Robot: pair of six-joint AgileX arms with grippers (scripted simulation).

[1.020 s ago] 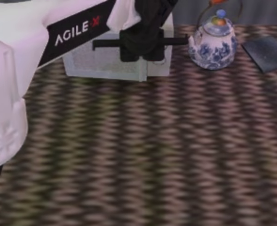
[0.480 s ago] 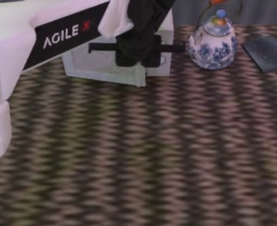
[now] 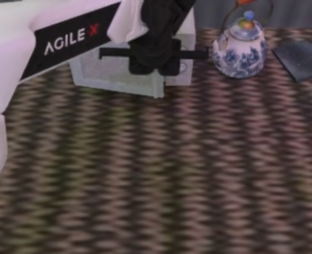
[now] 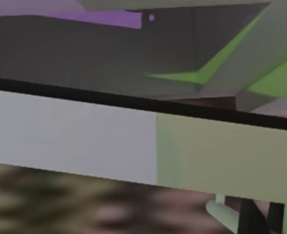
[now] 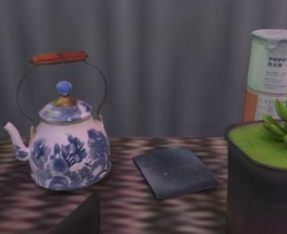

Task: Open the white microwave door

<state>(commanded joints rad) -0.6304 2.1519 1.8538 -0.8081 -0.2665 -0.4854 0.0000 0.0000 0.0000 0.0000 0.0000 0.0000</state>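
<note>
The left gripper [image 3: 154, 66], a black two-finger unit on the white AgileX left arm [image 3: 65, 39], sits at the front face of the large off-white boxy microwave [image 3: 185, 32] at the far edge of the table, left of centre in the top view. Whether its fingers are parted or closed, and whether they grip anything, cannot be told; the wrist body hides them from above, and the left wrist view shows only a pale panel edge at close range. The arm reaches in from the table's left side, its white link with the black lettered band running diagonally up to the wrist, which points down over the microwave's front. The flat white door with the speckled grey mesh window [image 3: 116, 71] stands slightly swung out: its right edge, near the gripper, projects toward the viewer while its left edge stays at the cabinet. The door's long axis runs left to right. One round silver knob [image 3: 183, 67] shows just right of the gripper. The brown woven tabletop [image 3: 161, 174] in front of the door lies bare. A blue-and-white floral teapot [image 3: 240, 50] stands just right of the microwave, with a dark square mat [image 3: 301, 59] further right. The right arm's gripper is out of sight; its wrist view faces the teapot, the mat and a dark pot with a green succulent [image 5: 265, 170].
</note>
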